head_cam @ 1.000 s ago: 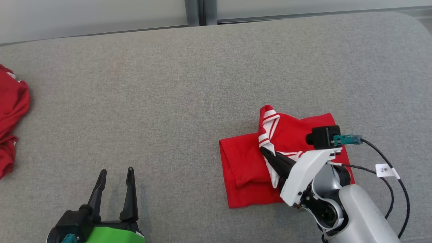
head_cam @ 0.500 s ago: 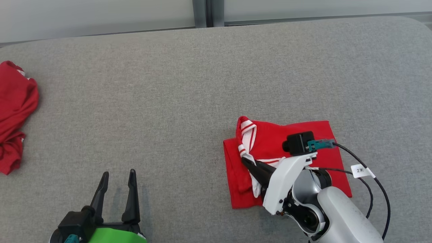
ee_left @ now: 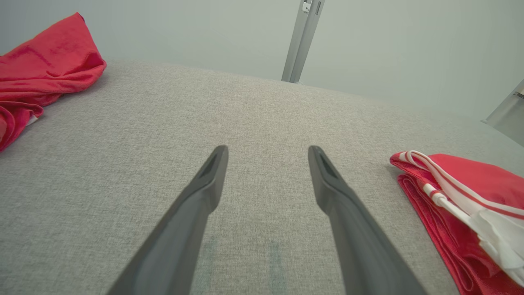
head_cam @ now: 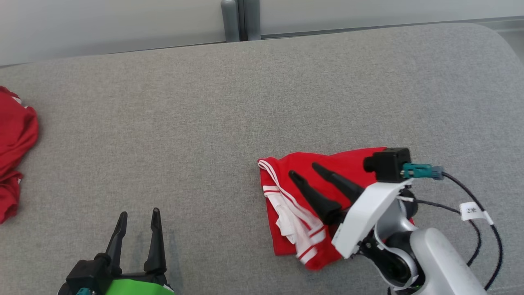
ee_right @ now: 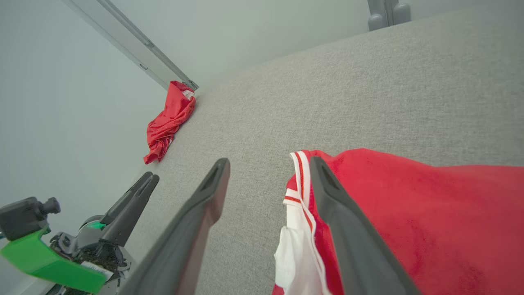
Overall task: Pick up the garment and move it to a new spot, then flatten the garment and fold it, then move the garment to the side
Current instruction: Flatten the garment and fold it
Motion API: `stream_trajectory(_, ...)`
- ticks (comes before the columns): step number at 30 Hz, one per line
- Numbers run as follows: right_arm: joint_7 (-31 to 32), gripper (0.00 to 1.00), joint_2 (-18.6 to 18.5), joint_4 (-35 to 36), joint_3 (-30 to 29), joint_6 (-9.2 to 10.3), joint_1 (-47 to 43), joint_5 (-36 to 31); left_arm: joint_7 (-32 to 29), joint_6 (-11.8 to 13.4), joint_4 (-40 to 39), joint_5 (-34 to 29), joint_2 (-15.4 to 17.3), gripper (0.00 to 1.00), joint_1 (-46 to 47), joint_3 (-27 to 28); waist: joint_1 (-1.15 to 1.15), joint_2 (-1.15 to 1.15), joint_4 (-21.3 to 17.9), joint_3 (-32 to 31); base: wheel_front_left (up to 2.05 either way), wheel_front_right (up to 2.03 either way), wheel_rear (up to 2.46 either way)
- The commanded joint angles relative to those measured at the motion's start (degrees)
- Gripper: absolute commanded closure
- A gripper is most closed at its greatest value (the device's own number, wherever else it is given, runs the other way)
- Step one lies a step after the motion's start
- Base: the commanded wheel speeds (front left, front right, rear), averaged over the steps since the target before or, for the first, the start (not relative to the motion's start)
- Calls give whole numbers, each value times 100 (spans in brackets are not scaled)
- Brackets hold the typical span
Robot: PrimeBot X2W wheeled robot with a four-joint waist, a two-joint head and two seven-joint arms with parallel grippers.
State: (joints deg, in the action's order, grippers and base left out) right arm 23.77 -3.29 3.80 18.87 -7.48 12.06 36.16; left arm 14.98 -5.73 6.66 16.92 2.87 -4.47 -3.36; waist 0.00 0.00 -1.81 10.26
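The right gripper [head_cam: 305, 171] has its two dark fingers spread wide with nothing pinched between them. It lies over the folded red garment [head_cam: 344, 159]; the fingertips are clear of the cloth. In the right wrist view, that gripper [ee_right: 269, 164] has one finger over the red cloth and the other over bare grey cushion [ee_right: 368, 82], with the garment's striped hem in the gap. The garment [ee_right: 430, 196] sits on the cushion right of centre in the head view, towards the robot. Its white-and-red striped band runs along its left edge from the far-left corner to the near edge, with loose white cloth bunched beside it. The arm covers the garment's right part, so its long axis is uncertain. The pale right forearm enters from the lower right corner, and its fingers point away from the robot and to the left. The left gripper [head_cam: 139, 213] hangs at the lower left over bare cushion, its fingers apart, empty and pointing away. It is well apart from the garment [ee_left: 462, 180]. A second red cloth [head_cam: 12, 143] lies crumpled at the cushion's far left edge.
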Motion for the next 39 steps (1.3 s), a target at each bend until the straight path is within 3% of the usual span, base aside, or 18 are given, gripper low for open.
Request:
stream_trajectory(1, -69, 0, -85, 112, -52, -2, -48, -88, 26, 28, -22, 9, 8, 0, -66, 24, 0, 0, -22, -5, 0, 0, 0)
stream_trajectory(10, -1270, 0, -657, 725, -644, -1, -255, -825, 25, 34, -115, 19, 8, 0, -91, 53, 0, 0, -130, -57, 0, 0, 0)
stream_trajectory(22, -3683, 0, -899, -417, -1842, -1, -984, -2305, 22, 1, -18, -41, 9, 0, -18, -9, 0, 0, -93, -229, 0, 0, 0)
stream_trajectory(25, -3889, 0, -857, -897, -2168, 0, -1089, -2528, 22, -20, 58, -78, 8, 0, -24, -13, 0, 0, -85, -310, 0, 0, 0)
stream_trajectory(30, -3897, 0, -661, -834, -2583, 0, -1356, -2722, 21, -32, 218, -122, 9, 0, -21, 71, 0, 0, 4, -488, 0, 0, 0)
stream_trajectory(39, -3900, 0, -510, -881, -2791, 2, -1838, -2928, 22, 37, 427, -62, 9, 0, -187, 296, 0, 0, 111, -801, 0, 0, 0)
